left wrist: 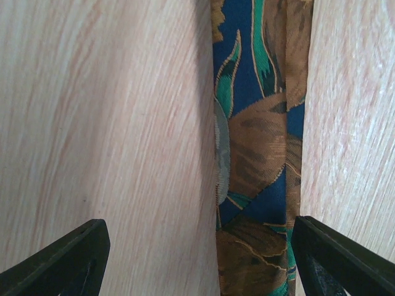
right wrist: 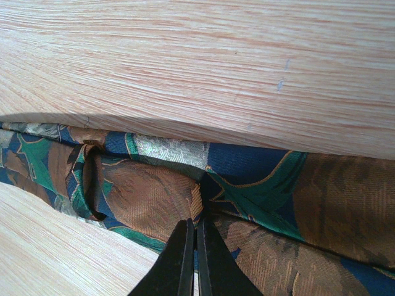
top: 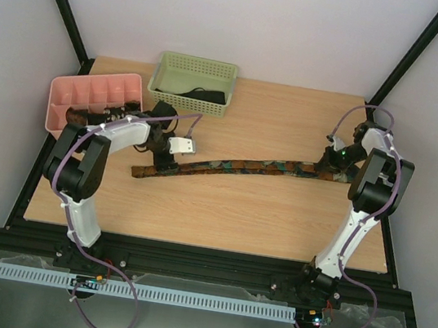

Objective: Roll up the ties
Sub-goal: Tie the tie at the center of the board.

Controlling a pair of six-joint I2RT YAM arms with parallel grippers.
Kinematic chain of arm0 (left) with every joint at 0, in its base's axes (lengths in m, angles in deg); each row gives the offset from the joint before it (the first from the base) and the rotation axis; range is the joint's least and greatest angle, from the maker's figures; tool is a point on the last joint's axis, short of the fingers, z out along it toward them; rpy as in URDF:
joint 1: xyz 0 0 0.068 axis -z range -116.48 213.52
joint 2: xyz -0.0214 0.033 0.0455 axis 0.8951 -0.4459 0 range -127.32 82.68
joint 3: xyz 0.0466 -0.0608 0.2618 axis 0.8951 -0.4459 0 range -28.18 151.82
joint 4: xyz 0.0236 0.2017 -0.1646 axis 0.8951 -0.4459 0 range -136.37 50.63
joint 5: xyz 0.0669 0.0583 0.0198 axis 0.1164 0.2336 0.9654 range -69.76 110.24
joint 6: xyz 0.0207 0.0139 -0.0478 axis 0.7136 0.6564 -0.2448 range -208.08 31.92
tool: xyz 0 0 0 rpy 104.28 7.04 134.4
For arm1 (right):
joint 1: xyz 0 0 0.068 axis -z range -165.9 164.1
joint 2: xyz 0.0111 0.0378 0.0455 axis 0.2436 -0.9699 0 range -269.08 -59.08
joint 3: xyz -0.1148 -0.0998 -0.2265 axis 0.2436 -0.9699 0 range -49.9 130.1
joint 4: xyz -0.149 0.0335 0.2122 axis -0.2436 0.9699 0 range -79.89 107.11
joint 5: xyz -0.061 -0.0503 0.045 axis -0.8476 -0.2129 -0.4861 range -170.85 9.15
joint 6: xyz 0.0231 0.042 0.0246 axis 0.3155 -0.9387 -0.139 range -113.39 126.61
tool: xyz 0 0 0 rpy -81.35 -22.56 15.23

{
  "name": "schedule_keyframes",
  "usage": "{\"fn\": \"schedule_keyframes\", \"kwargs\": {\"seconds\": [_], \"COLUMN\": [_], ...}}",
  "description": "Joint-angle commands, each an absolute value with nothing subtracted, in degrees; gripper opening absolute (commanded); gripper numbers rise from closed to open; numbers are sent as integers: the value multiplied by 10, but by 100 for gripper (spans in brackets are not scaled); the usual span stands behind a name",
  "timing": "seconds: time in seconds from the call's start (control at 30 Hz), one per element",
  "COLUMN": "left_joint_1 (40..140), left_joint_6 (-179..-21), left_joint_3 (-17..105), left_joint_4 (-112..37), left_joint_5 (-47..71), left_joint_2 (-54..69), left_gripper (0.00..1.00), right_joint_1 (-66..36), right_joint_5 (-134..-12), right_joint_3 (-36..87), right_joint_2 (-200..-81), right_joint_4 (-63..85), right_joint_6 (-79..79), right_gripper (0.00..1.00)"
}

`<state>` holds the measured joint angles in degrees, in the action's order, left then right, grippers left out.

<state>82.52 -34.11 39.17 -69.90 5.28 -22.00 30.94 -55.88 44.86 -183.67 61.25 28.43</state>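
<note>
- Starting at the right gripper point(right wrist: 196, 225): we see its two black fingers clenched flat against each other, the tips biting a small pucker in the tie point(right wrist: 265, 185).
- The cloth gathers right at that pinch, with a fold bulging just to the left of it in the wrist view.
- The tie's print reads clearly here: brown leaves, green stems and navy ground, edged in thin gold lines.
- Over to the left gripper point(left wrist: 199, 228): the jaws are released and stand wide, holding nothing.
- Its fingers point(left wrist: 68, 262) straddle the strip, and the tie runs between them, close against the right-hand one.
- Bare wooden table point(left wrist: 111, 123) fills the rest of that gap.
- Pulling out to the overhead view, the tie lies stretched flat across the middle of the table in a gentle arc, unrolled.
- One end sits under the right gripper at the right side; the other reaches past the left gripper toward the near left.
- Behind the left arm sits a pink tray point(top: 90, 87) with dividers, and something dark inside that we cannot make out.
- Beside it at the far edge stands a green basket point(top: 165, 82), a dark item point(top: 203, 94) resting inside.
</note>
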Motion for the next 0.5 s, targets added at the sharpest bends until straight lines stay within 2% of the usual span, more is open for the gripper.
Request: {"fn": "schedule_keyframes", "kwargs": {"seconds": [0.0,0.47], "left_joint_1": [827,815], "left_joint_6": [-321,-296], "left_joint_3": [374,351], "left_joint_4": [-703,-708], "left_joint_5": [63,102], "left_joint_2": [-228,-228], "left_gripper": [84,83], "right_joint_1": [308,321], "right_joint_5": [-565,-595], "right_joint_3": [450,463], "right_joint_2": [-1812,-1803], "right_joint_4": [635,646], "right_joint_6": [281,297], "right_gripper": [1,1]}}
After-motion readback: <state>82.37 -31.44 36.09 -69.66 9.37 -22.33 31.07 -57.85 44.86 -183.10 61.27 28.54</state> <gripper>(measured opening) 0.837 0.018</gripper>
